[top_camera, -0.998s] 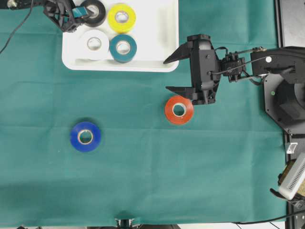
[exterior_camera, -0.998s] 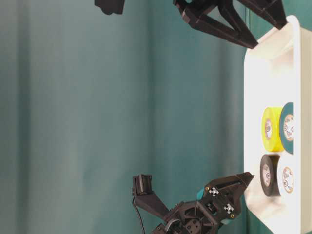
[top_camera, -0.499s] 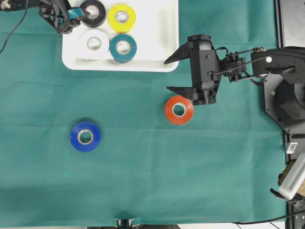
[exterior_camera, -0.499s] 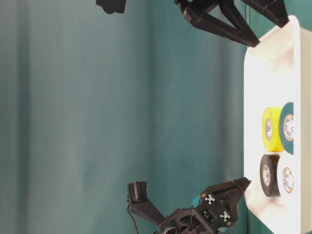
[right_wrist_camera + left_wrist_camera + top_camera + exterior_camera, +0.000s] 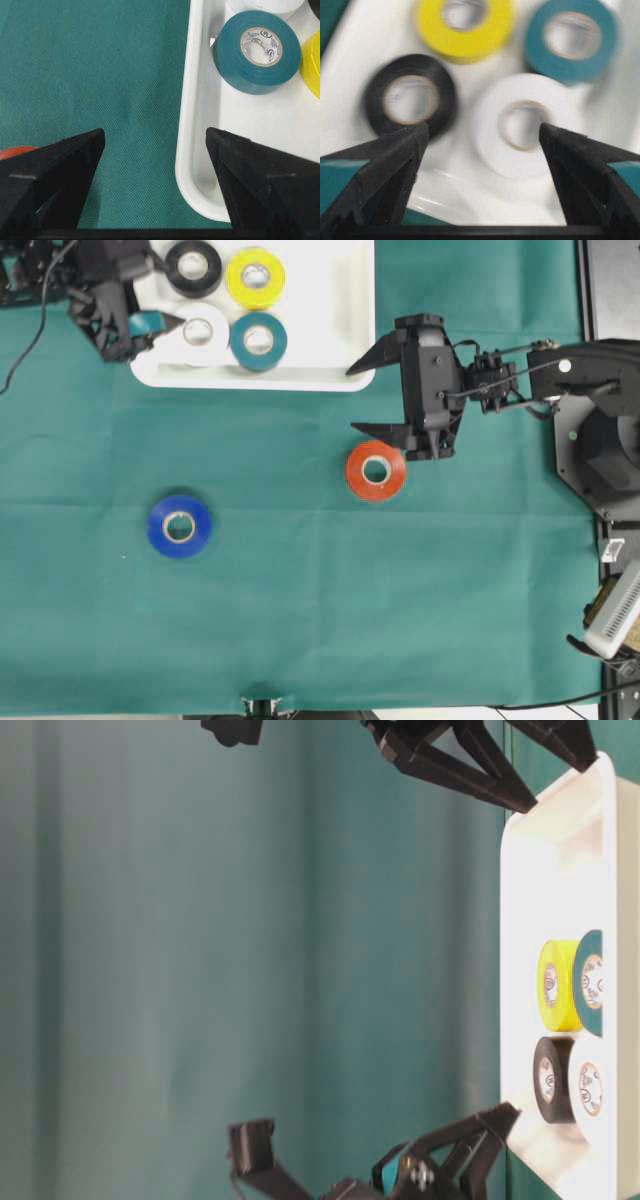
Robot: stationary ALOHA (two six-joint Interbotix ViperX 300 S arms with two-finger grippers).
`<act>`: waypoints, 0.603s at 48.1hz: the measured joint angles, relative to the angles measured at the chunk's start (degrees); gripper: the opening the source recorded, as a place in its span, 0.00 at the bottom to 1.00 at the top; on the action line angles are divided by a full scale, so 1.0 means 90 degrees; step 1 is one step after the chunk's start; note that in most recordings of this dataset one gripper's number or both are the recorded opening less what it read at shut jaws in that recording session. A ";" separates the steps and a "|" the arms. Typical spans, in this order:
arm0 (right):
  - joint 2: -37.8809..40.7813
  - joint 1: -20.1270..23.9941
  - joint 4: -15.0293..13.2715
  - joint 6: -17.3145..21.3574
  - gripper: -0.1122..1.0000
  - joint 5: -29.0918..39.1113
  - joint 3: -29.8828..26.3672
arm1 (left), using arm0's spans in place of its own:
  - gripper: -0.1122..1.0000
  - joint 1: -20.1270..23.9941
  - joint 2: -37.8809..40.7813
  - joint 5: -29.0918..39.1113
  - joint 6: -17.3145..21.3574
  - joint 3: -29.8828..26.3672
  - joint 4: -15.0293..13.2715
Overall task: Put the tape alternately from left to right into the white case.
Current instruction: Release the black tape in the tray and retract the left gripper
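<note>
The white case point(image 5: 330, 335) holds a black roll point(image 5: 193, 267), a yellow roll point(image 5: 255, 277), a white roll point(image 5: 200, 333) and a teal roll point(image 5: 259, 340) of tape. My left gripper point(image 5: 165, 295) hangs open and empty over the case's left rim. In its wrist view the fingers point(image 5: 395, 160) frame the black roll point(image 5: 410, 100) and white roll point(image 5: 525, 125). A red-orange roll point(image 5: 376, 470) and a blue roll point(image 5: 180, 527) lie on the cloth. My right gripper point(image 5: 350, 398) is open, empty, beside the case's right corner point(image 5: 187, 125), just above the red-orange roll.
Green cloth point(image 5: 300, 620) covers the table. The right arm's base point(image 5: 600, 440) and a grey panel point(image 5: 612, 280) stand at the right edge, with a white device point(image 5: 615, 615) lower right. A black cable point(image 5: 25, 310) trails at the top left.
My left gripper has moved on from the black roll along the case's left rim, leaving that roll in the case. The right gripper has hardly moved.
</note>
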 measured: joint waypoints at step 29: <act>0.0000 0.0000 0.0000 0.0000 0.89 0.0000 0.0000 | 0.99 -0.1631 -0.0566 0.0010 -0.0049 0.0635 0.0000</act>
